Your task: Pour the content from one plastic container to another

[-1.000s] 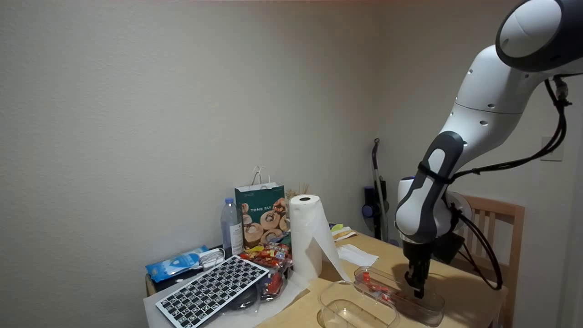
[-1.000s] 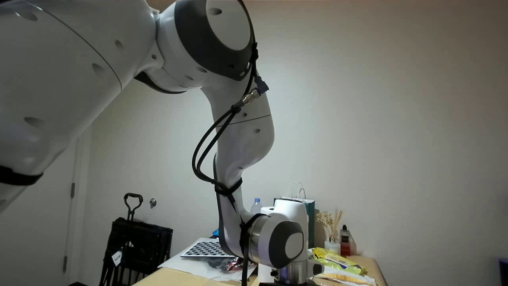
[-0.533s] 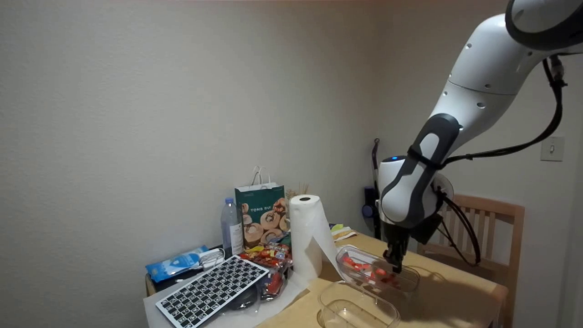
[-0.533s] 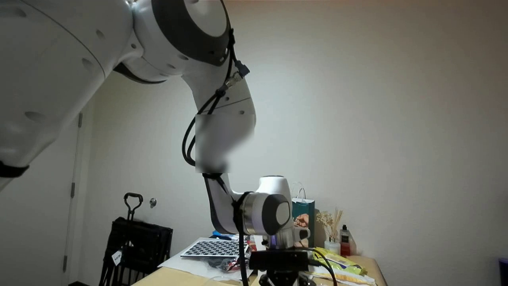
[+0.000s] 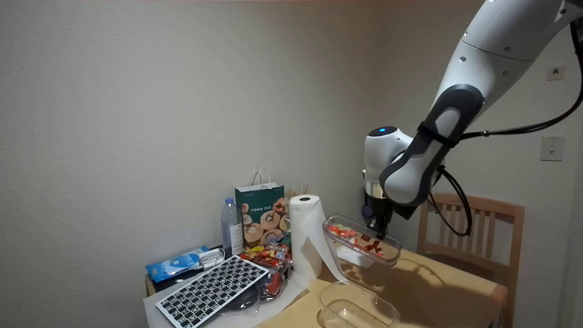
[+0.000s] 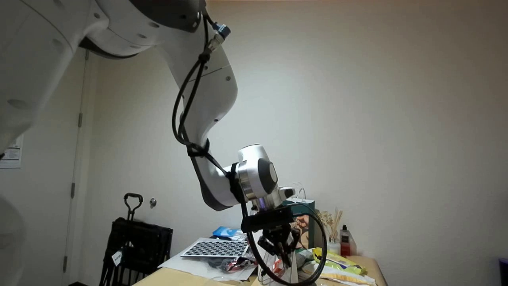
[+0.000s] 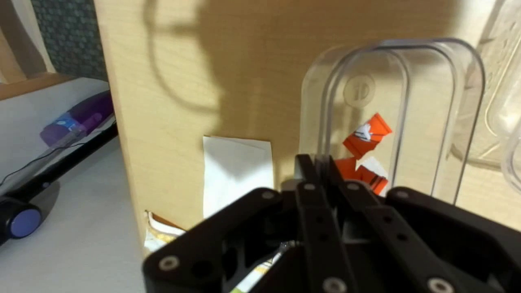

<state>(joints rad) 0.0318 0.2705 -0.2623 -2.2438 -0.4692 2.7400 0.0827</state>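
The pincer (image 7: 318,165) is clamping the raised tub (image 7: 425,103) by its wall, red packets (image 7: 367,135) lying inside; pouring is seemingly remaining, the second tub (image 5: 359,306) sitting below the pincer.

Near the table (image 7: 175,134), my wrist view looks down; both exterior views, farther off, face walls (image 5: 159,100) and share the checkered board (image 5: 213,290).

It looked like a home: a slat-backed wooden chair (image 5: 498,208) stood beside the table (image 5: 455,282), which held a paper towel roll (image 5: 305,237), a paper carrier bag (image 5: 261,214) and a jar (image 6: 335,248) of dried flowers (image 6: 325,218). The wall (image 5: 510,173) bore a light switch (image 5: 552,149), and a stick vacuum (image 7: 79,156) showed past the table.
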